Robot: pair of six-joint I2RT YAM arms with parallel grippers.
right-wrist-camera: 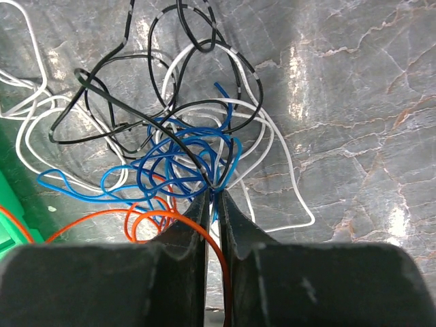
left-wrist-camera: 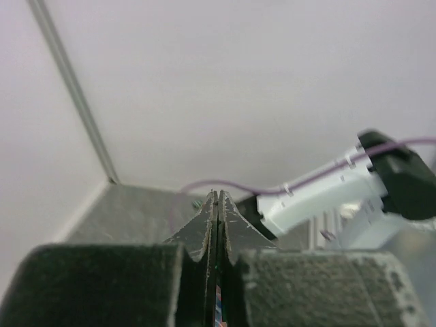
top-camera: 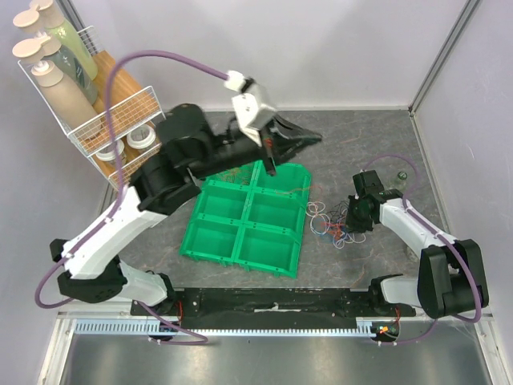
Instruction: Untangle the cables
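A tangle of thin cables (top-camera: 330,224) lies on the grey table right of the green tray (top-camera: 192,223). In the right wrist view it shows blue (right-wrist-camera: 163,170), black (right-wrist-camera: 102,116), white (right-wrist-camera: 289,174) and orange (right-wrist-camera: 146,218) strands. My right gripper (top-camera: 357,212) is down at the tangle's right side. Its tips (right-wrist-camera: 216,191) are shut on strands at the knot, and the orange cable runs over the fingers. My left gripper (top-camera: 309,140) is raised above the tray's far edge, shut (left-wrist-camera: 216,196), with a bit of coloured cable showing between its jaws. A faint orange-red strand (top-camera: 309,188) lies across the tray's edge and the table.
A wire rack (top-camera: 96,120) with bottles and white-lidded jars stands at the back left. The green tray has several compartments and its edge shows in the right wrist view (right-wrist-camera: 10,204). White walls enclose the table at the back and right. A small green object (top-camera: 401,174) lies at the far right.
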